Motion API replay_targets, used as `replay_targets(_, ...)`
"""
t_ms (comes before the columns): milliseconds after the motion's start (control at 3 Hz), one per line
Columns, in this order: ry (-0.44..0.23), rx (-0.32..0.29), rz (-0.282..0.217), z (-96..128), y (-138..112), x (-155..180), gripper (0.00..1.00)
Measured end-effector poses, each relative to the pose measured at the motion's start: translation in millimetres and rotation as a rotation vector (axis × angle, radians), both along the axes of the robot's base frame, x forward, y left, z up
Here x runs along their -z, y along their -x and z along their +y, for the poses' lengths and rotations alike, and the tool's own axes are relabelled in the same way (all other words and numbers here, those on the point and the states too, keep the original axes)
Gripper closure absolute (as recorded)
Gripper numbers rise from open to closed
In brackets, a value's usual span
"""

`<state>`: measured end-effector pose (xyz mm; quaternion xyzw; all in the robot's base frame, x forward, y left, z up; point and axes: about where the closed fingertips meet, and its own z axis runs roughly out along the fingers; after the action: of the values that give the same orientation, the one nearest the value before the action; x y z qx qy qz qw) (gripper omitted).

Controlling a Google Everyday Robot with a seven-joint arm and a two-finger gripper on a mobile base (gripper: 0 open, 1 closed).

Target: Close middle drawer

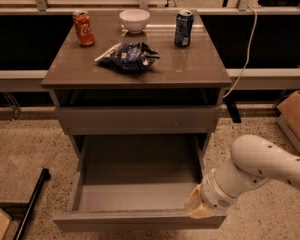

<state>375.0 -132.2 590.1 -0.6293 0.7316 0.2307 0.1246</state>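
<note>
The middle drawer (135, 196) stands pulled far out of the grey-brown cabinet (137, 74), its grey inside bare, its flat front (130, 222) near the bottom of the view. My gripper (198, 207), a tan tip on the white arm (262, 166), is at the right end of that drawer front, at its top edge. The taller uppermost drawer front (140, 119) sits above the open drawer. The lowest drawer is hidden beneath it.
On the cabinet top are a red soda can (83, 28), a white bowl (134, 20), a blue can (183, 28) and a dark chip bag (128, 56). A cardboard box (295, 115) stands at right, a black pole (32, 201) lies at left, and a white cable (247, 49) hangs behind.
</note>
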Motion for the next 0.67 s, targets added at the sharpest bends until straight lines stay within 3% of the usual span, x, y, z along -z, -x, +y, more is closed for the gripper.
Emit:
replay_targets(333, -0.050, 0.034, 0.069, -0.6, 5.0, 63.9, 1.00)
replay_targets(667, -0.050, 0.034, 0.069, -0.6, 5.0, 64.0, 1.00)
